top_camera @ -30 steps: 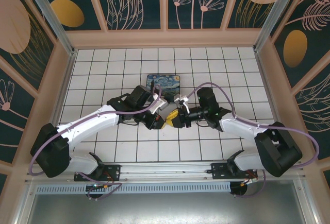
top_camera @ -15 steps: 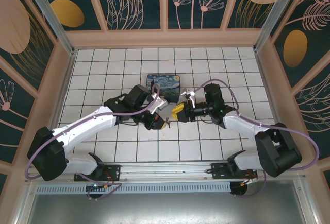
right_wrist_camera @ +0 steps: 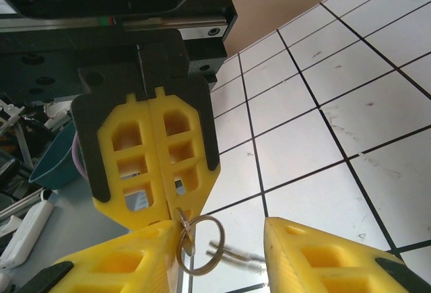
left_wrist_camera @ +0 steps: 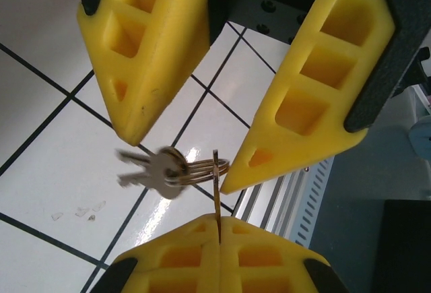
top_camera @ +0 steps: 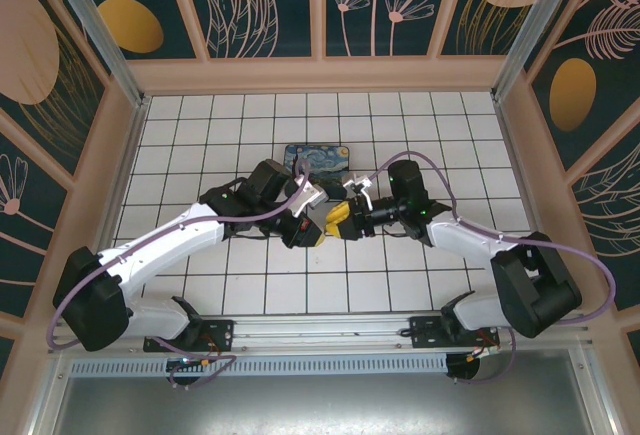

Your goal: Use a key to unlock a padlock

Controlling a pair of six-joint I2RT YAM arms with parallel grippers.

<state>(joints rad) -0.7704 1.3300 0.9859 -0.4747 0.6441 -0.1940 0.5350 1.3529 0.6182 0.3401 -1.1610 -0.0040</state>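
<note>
At the near edge of the tiled bench [top_camera: 200, 125] the left arm [top_camera: 170, 245] and the right arm [top_camera: 470, 240] are bolted side by side, and both are bent inward so that their tools meet over the middle tiles. The left tool [left_wrist_camera: 219, 229] is seen shut tight, its yellow fingers pressed flat together, and the key [left_wrist_camera: 216, 188] is pinched in the seam between them. The key is held edge-on and upright, its thin blade standing out past the fingertips. A ring [left_wrist_camera: 202, 167] is threaded through its outer end, and spare keys [left_wrist_camera: 148, 170] are hung from that ring to one side, blurred, above the white tiles. The right tool [right_wrist_camera: 219, 229] is faced toward the left one, tip to tip. Its fingers are parted to a middling gap, and nothing is gripped between them. The ring and the spare keys are found in that gap, with one yellow finger on either side. One fingertip is set right beside the ring and the key; whether they are touched by it cannot be told. Just beyond the tools, a blue-and-yellow painted box [top_camera: 316, 159] is laid flat on the bench, near them. Farther back, the bench is closed off by a tan ledge [top_camera: 320, 75], and behind it dark panels [top_camera: 250, 5] painted with flowers and leaves are stood.
</note>
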